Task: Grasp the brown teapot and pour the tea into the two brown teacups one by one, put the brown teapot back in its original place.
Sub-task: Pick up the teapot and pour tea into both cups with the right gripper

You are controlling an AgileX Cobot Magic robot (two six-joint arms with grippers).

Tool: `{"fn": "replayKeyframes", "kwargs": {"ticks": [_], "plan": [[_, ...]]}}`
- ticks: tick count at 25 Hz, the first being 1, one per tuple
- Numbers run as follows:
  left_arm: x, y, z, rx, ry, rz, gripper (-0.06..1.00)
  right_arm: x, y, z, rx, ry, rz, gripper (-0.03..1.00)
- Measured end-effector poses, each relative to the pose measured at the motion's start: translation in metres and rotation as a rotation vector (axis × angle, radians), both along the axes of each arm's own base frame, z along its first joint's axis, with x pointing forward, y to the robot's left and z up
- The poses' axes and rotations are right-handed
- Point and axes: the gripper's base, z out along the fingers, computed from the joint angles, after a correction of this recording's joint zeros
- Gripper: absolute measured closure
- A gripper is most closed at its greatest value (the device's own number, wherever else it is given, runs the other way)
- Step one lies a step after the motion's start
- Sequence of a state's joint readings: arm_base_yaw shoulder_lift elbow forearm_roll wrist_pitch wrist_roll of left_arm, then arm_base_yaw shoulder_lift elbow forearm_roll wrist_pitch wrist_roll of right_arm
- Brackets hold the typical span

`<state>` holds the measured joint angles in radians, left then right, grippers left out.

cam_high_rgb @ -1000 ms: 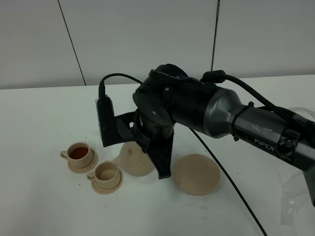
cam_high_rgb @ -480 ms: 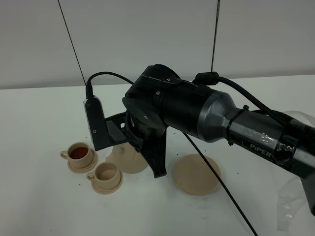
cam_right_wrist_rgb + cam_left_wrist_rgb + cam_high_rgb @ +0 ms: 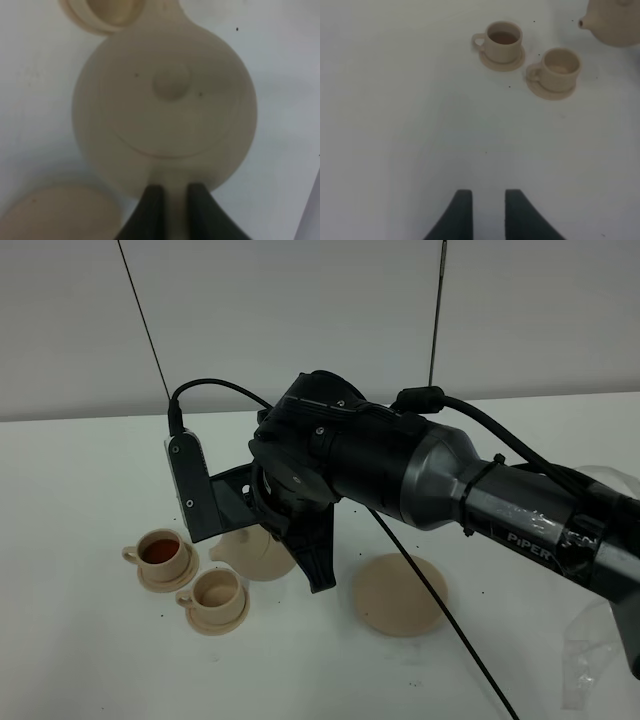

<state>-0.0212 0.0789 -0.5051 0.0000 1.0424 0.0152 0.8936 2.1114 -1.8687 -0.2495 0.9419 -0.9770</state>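
The brown teapot [image 3: 250,553] hangs just above the table, spout toward the two brown teacups. My right gripper [image 3: 310,565] reaches across the middle and is shut on its loop handle; the right wrist view shows the lid and knob from above [image 3: 165,110] with the handle between the fingers [image 3: 150,200]. The far-left cup [image 3: 160,552] holds brown tea; the nearer cup [image 3: 215,592] looks pale inside. The wide round saucer [image 3: 402,592] lies bare to the right. My left gripper [image 3: 484,200] is empty, jaws a narrow gap apart, well short of the cups [image 3: 503,39].
A black cable [image 3: 450,630] trails from the right arm across the table past the wide saucer. Crumpled clear plastic [image 3: 595,650] lies at the right edge. A grey panelled wall stands behind the white table [image 3: 80,660].
My right arm has carried the teapot a little left and up, away from the wide saucer, bringing the spout closer to the cups. The cups have not moved.
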Motion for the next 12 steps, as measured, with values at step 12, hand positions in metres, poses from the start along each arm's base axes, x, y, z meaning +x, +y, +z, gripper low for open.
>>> {"fn": "replayKeyframes", "kwargs": {"ticks": [12], "plan": [[0.0, 0.0, 0.0, 0.0, 0.0, 0.0, 0.71, 0.0, 0.006, -0.012, -0.064, -0.051, 0.035, 0.87]]}}
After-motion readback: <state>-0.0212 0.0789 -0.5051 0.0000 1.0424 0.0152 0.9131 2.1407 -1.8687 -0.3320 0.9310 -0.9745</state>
